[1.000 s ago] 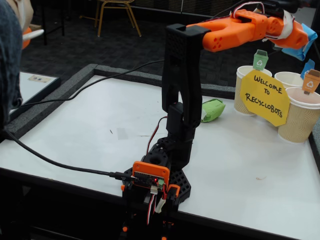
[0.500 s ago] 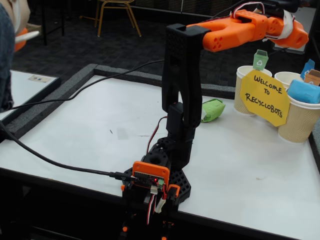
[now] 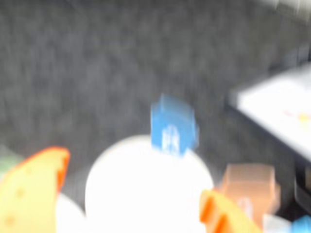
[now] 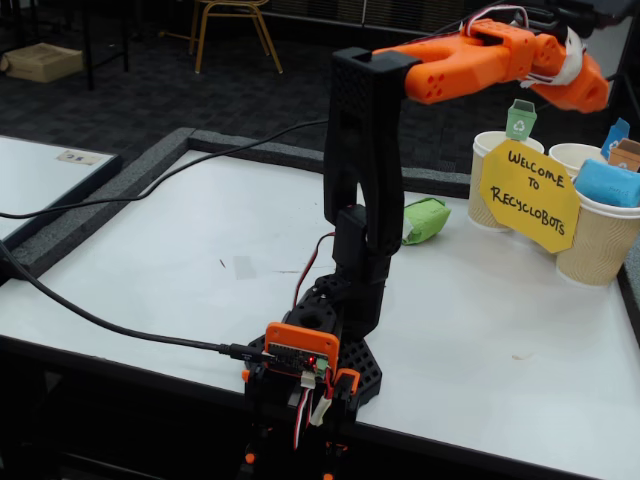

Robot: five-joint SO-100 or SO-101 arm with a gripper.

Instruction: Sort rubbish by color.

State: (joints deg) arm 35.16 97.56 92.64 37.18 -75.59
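Blue wad sits in the right cup, so we're between picks. Gripper looks empty, partly open. Next we'd go for the green wad near the sign.

The fixed view looks from behind the arm's base across the worktop toward the cups. The blurred wrist view looks down closely on a cup, sharing those cups, their markers and the blue wad.

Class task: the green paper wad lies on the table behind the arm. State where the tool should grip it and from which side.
Grip the green paper wad across its narrower middle, coming from above: it lies low on the white table, elongated, with free space around it. The arm partly hides its left end.
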